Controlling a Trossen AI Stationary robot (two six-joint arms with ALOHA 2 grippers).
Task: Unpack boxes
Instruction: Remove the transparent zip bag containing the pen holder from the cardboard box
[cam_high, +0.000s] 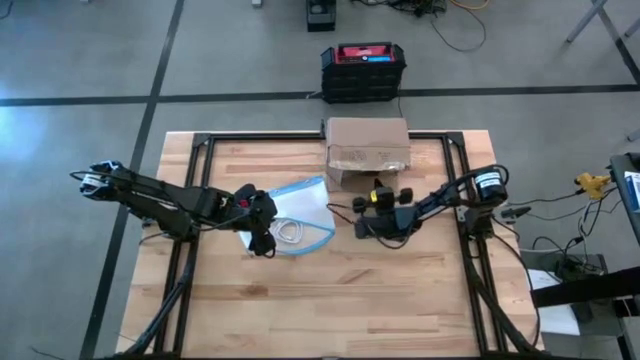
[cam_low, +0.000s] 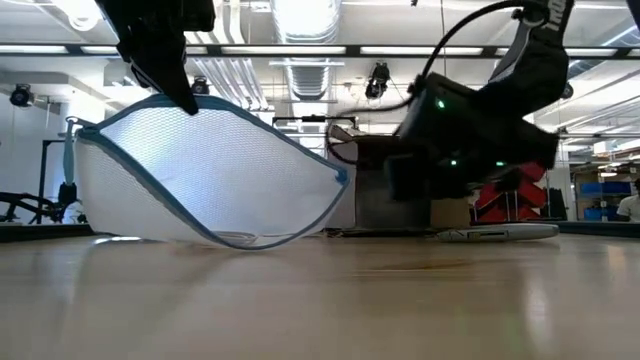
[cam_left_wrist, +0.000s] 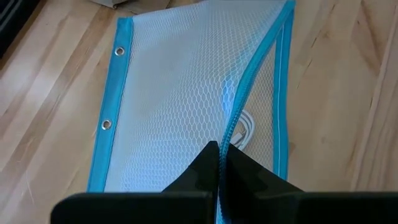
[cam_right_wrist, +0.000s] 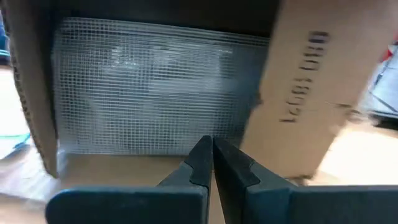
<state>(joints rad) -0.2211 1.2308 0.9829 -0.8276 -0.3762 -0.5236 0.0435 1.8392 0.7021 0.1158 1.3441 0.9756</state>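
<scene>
Two risks | left gripper (cam_left_wrist: 219, 163) pinching blue-edged mesh zip pouch (cam_left_wrist: 186, 93): zipper may slip | right gripper (cam_right_wrist: 210, 158) pressed together, facing brown cardboard box (cam_high: 367, 148): could shove it.

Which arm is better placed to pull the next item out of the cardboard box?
The right. Its end effector points into the open box, where a mesh pouch shows inside, and it holds nothing. The left end effector is shut on the blue-edged pouch, away from the box.
</scene>
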